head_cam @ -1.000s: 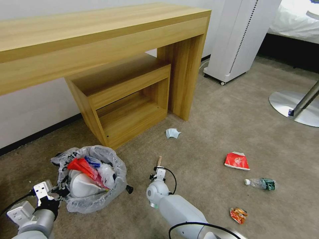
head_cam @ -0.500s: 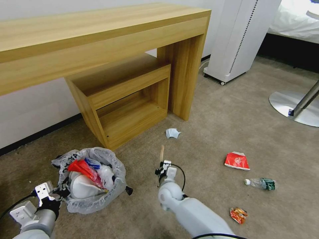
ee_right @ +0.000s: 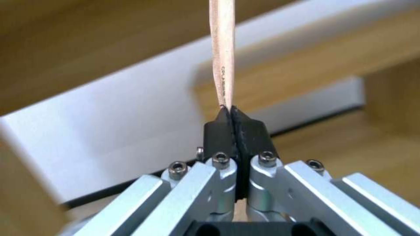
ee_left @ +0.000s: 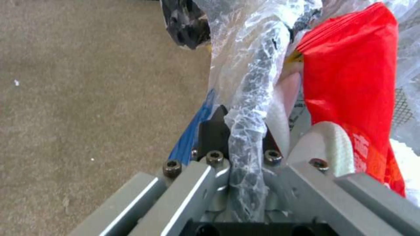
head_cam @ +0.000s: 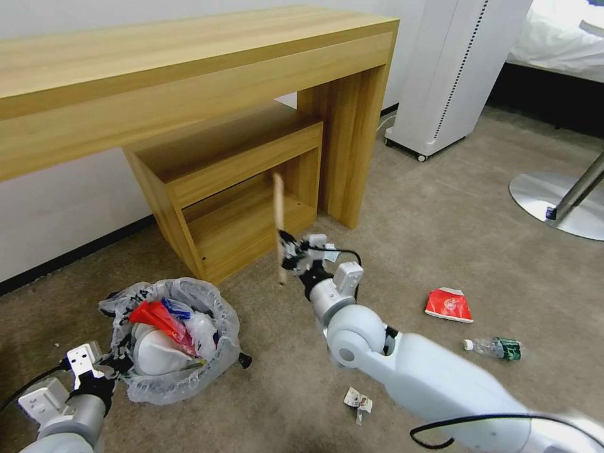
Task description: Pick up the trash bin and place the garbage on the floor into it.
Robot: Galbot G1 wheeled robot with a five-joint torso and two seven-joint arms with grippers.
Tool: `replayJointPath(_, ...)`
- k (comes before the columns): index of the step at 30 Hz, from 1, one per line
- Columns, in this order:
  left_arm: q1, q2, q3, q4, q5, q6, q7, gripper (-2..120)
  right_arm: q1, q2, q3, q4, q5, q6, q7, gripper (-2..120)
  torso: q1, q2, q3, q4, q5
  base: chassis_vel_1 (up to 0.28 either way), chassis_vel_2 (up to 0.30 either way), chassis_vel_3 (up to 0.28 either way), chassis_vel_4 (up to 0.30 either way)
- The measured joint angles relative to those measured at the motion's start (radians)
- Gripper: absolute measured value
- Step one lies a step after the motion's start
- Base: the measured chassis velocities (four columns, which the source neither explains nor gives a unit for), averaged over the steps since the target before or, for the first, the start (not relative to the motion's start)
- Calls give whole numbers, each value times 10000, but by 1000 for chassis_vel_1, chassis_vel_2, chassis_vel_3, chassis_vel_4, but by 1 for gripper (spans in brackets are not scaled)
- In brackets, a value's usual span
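Above carpet point(head_cam: 440, 251), right end effector point(head_cam: 286, 251) pinches stick point(head_cam: 278, 214) (upright).

Furniture I see around the work area

A wooden desk point(head_cam: 189, 69) with a low shelf unit point(head_cam: 245, 189); a white appliance point(head_cam: 453, 69) and round metal base point(head_cam: 557, 201) stand right.

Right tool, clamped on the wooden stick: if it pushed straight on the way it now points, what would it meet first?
Probably the low wooden shelf unit under the desk. The right tool holds the wooden stick upright and points toward that unit, with nothing visible between them. Depth is unclear, so this is a judgement.
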Motion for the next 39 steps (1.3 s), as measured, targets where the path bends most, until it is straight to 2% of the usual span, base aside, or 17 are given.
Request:
replayJointPath(7,-45,13,-15,-223,-133,140,-60,1,1232,352,-1409,60,-93,171,-301,0,0,0,0,1,-2,0,0,0,0)
replayJointPath(11,-51,-34,-39,-402,-223,174,-75,1,1819,860,-2264,-442,-438,224,-362,0,0,1,0,0,-3,0,0,0,0)
replayJointPath(18,-39,-97,-44,-527,-269,180,-72,1,2052,1677,-3034,-1547,-928,503,-617,0,0,0,1,2,-3,0,0,0,0)
replayJointPath(25,-77,-16,-30,-498,-380,150,-46,1,1995,2129,-3605,-2430,-1339,748,-777,0,0,0,1,1,-2,0,0,0,0)
replayJointPath(39,-206,122,17,-320,-511,105,-28,1,1360,2292,-4171,-3759,-2800,1373,-1128,0,0,0,1,0,-1,0,0,0,0)
